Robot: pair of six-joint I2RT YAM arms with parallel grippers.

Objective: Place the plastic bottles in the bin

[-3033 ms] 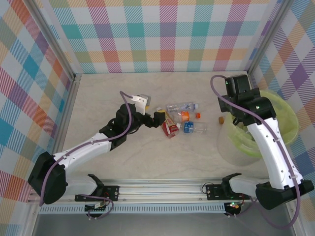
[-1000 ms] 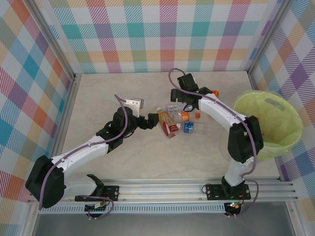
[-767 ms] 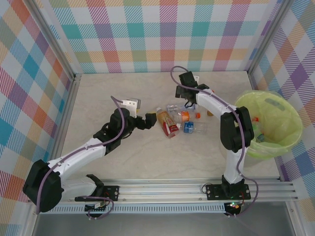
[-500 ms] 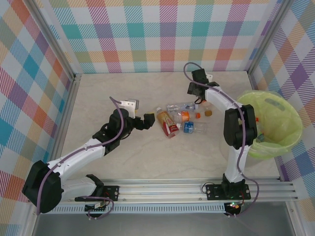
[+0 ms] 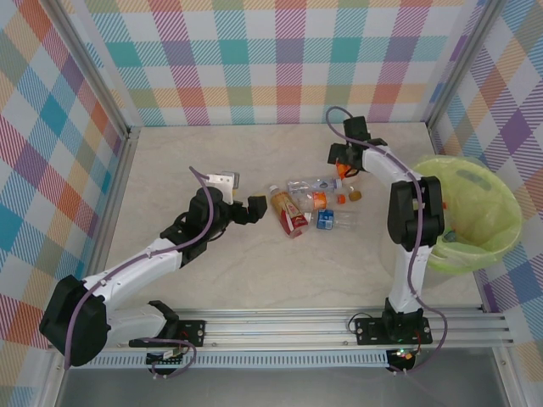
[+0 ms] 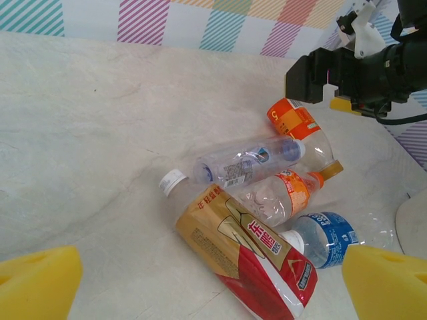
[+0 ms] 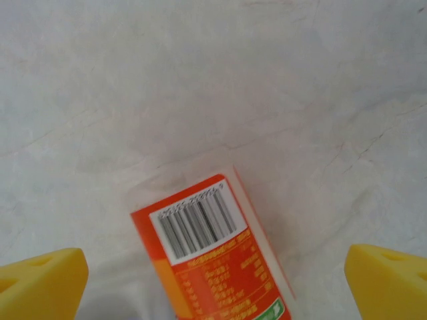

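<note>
- We see the table [image 5: 212, 280] lying open along its left and near edges.
- The bin [image 5: 502, 222] sits at the right edge, and what is inside it is hard to make out.
- The plastic bottles [image 5: 310, 203] lie clustered mid-table. A red label [image 6: 267, 257] bears Chinese characters, and an orange label [image 6: 291, 120] bears a "5".
- Both the left gripper [image 5: 257, 207] and the right gripper [image 5: 339, 161] are spread wide, grasping nothing.

The right gripper [image 5: 342, 163] is no longer at the bin [image 5: 485, 193]. It now hangs beyond the bottle cluster, over the orange-labelled bottle [image 7: 213, 267]. The left gripper [image 5: 254, 209] sits slightly back from the red-labelled bottle [image 5: 291, 217], a gap now between them.
</note>
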